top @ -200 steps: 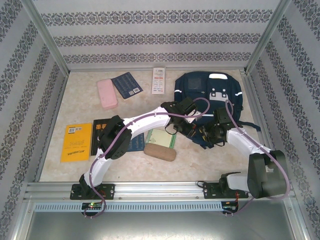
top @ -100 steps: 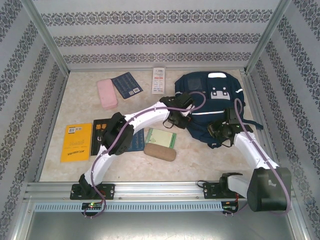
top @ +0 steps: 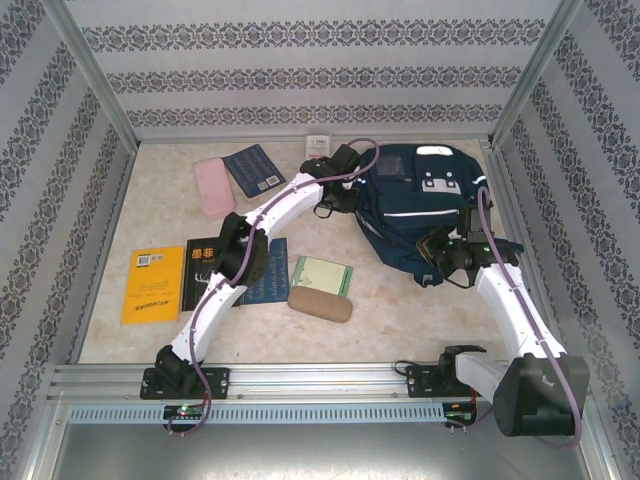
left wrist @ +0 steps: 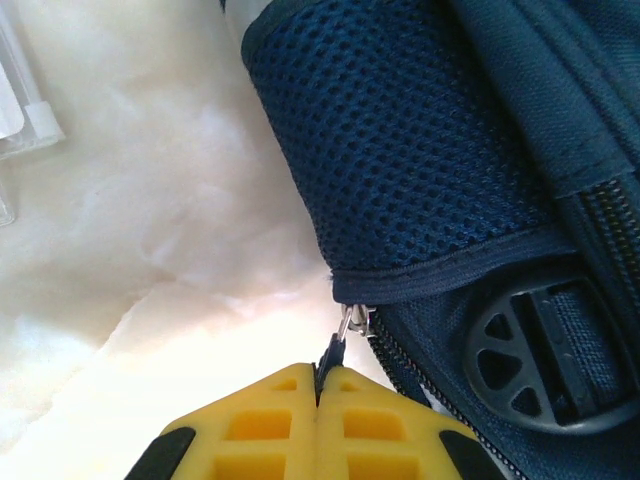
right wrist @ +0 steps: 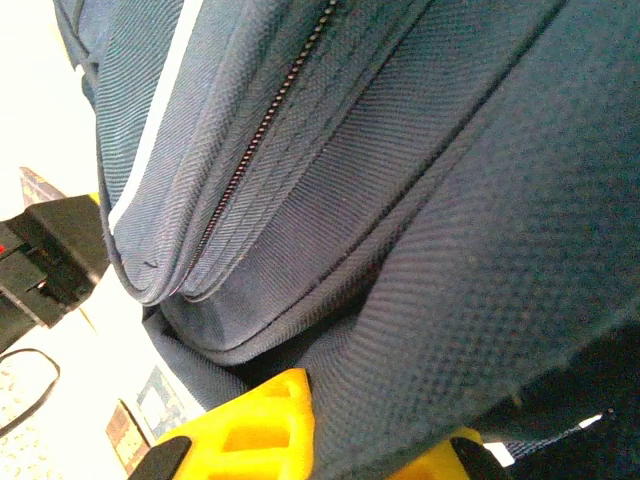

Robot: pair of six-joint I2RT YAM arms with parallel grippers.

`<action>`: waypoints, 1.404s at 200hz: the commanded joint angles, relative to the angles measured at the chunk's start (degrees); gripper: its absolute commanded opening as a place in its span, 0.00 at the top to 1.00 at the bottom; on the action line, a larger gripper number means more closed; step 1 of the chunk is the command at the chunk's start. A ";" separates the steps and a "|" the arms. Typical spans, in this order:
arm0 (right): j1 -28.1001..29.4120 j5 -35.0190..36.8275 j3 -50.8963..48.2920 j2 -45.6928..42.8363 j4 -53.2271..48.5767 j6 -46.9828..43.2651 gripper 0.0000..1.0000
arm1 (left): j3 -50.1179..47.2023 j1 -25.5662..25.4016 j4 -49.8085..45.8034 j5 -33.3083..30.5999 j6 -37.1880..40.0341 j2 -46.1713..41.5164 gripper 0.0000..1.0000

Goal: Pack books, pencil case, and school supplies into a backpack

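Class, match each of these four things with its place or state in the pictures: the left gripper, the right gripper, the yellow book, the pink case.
Column one:
1. left gripper
2. right gripper
3. yellow book
4. pink case

Column two:
A. lying beside the black book
B. shut on fabric of the backpack
C. at the far side, next to a dark blue book
D. pinching the zipper pull of the backpack

Pairs: 1-D, 2-B, 3-A, 4-C
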 commanded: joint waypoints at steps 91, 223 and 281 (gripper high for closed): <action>18.17 -1.03 7.33 12.58 14.52 3.19 0.78 | 7.03 5.13 1.24 -2.04 -6.40 1.53 0.88; 7.59 12.42 19.45 22.83 -6.06 -26.65 0.46 | -34.35 1.97 15.98 14.25 -26.50 -20.82 0.53; 8.52 11.81 7.59 23.74 -1.80 -26.14 0.51 | -22.74 0.57 12.46 13.65 -28.78 -8.88 0.70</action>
